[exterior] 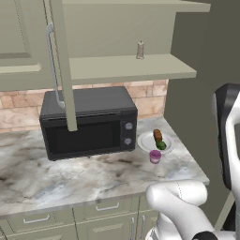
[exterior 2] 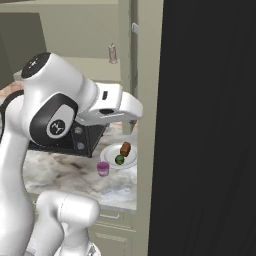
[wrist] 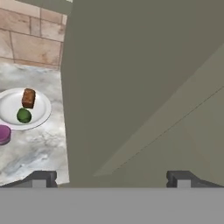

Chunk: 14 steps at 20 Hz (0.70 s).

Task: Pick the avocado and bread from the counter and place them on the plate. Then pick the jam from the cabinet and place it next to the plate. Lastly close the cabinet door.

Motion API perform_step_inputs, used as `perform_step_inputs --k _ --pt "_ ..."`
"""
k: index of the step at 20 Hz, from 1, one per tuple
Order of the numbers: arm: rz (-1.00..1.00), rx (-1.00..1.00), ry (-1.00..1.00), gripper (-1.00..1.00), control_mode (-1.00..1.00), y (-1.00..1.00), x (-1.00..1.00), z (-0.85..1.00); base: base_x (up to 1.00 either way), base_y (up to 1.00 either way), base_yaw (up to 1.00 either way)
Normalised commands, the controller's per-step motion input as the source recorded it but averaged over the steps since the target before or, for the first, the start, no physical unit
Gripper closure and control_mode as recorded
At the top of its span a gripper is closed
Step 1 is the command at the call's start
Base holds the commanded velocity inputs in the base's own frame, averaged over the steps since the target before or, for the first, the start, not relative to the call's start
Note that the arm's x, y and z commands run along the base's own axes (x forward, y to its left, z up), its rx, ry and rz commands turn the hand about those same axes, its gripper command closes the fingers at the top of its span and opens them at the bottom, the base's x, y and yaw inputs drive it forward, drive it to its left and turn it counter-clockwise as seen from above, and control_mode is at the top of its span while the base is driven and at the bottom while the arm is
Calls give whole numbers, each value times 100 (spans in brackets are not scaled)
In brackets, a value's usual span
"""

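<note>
Plate (exterior: 146,141) holds bread (exterior: 157,135) and avocado (exterior: 161,145); end effector (wrist: 111,178) released, empty.

One plate (exterior: 146,143), one avocado (exterior: 161,146), one bread (exterior: 157,135) and one jam (exterior: 155,157) jar sit on the tabletop (exterior: 70,173), all to the left of the claw (wrist: 111,179) in the hand view. One microwave (exterior: 86,123). One shaker (exterior: 139,50) on the cabinet (exterior: 126,68) shelf.

Arm raised, elbow bent; end effector (wrist: 111,178) fingers spread wide (apparently empty).
</note>
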Motion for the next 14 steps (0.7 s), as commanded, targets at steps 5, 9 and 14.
perform_step_inputs --k 5,9,14 --pt "3 0 0 -100 -100 -17 35 0 0 0 0" --pt "4 0 0 -100 -100 -27 39 -1 0 0 0" --pt "28 0 -3 -100 -100 -37 55 -27 0 0 0"
